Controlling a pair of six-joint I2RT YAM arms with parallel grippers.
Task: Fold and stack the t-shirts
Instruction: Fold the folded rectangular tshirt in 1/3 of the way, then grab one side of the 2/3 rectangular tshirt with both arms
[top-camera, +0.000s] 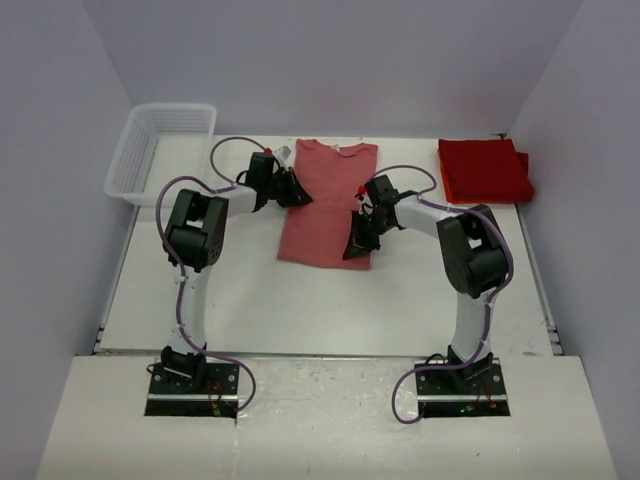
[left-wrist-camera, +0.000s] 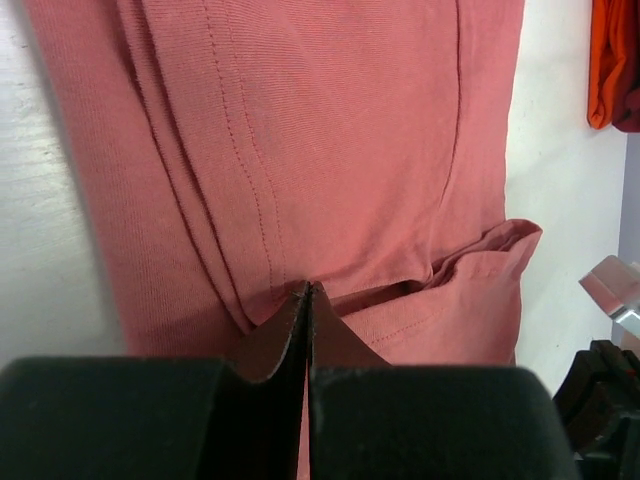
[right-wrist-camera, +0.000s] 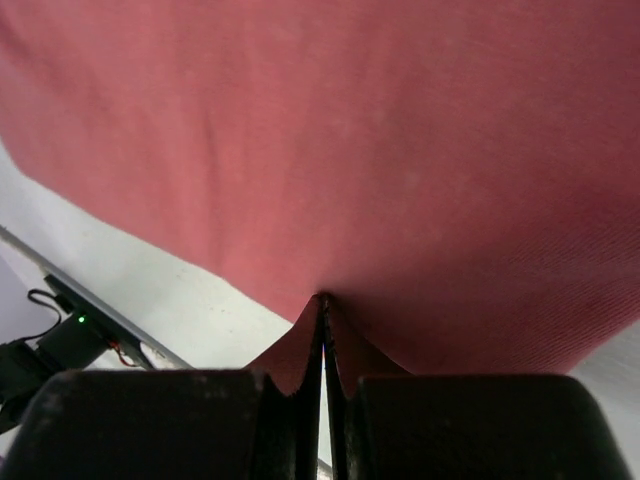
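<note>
Left arm base (top-camera: 195, 378) and right arm base (top-camera: 465, 388) sat nearest, bolted at the near edge of the table (top-camera: 300, 310). Far left, a white mesh basket (top-camera: 125, 170) stood at the table corner, not part of the fold.

The left gripper (top-camera: 293, 190) reached the left edge of the salmon t-shirt (top-camera: 325, 215). Its jaws were pressed together and, in the left wrist view, pinched the cloth by the tucked-in sleeve fold. The shirt lay mid-table with its collar far and hem near, sides already folded in to a narrow strip.

The right gripper (top-camera: 357, 243) sat at the near right hem corner, jaws likewise closed on the hem edge. The right wrist view showed the cloth raised slightly off the table there.

These grips probably served to drag the whole shirt toward the near edge of the table.

Far right, the folded red t-shirts (top-camera: 483, 170) sat stacked, well apart from the salmon one. That was likely where it would go.
</note>
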